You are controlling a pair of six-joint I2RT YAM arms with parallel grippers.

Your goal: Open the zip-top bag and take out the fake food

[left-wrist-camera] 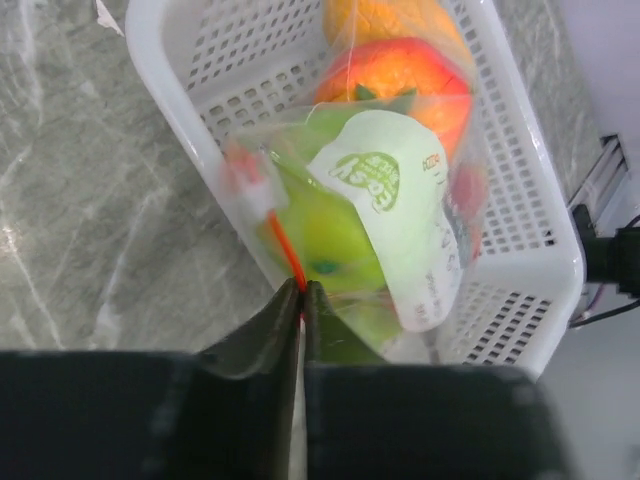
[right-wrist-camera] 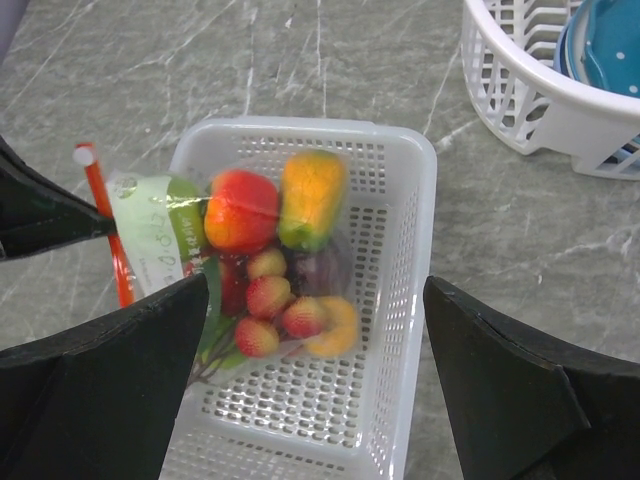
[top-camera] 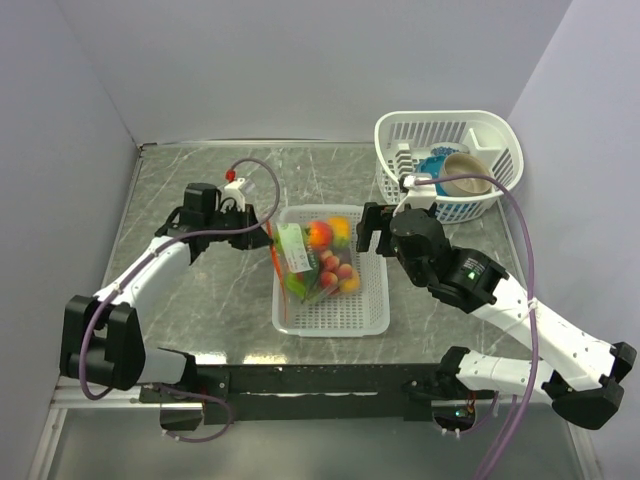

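Note:
The clear zip-top bag (top-camera: 312, 258) lies in the white slotted tray (top-camera: 372, 300), its orange-red zip strip (left-wrist-camera: 282, 240) along the left edge. Inside it is the fake food (right-wrist-camera: 285, 255): red, orange, yellow and green pieces. My left gripper (left-wrist-camera: 302, 292) is shut on the zip strip at the tray's left wall; in the top view it (top-camera: 262, 226) sits just left of the bag. My right gripper (right-wrist-camera: 318, 330) is wide open and empty, hovering above the tray and the bag; in the top view it (top-camera: 372, 228) is at the tray's far right corner.
A white basket (top-camera: 447, 160) stands at the back right, holding a blue bowl (top-camera: 436, 166) and a beige bowl (top-camera: 468, 176). Grey walls close the table on the left, back and right. The tray's walls rise around the bag.

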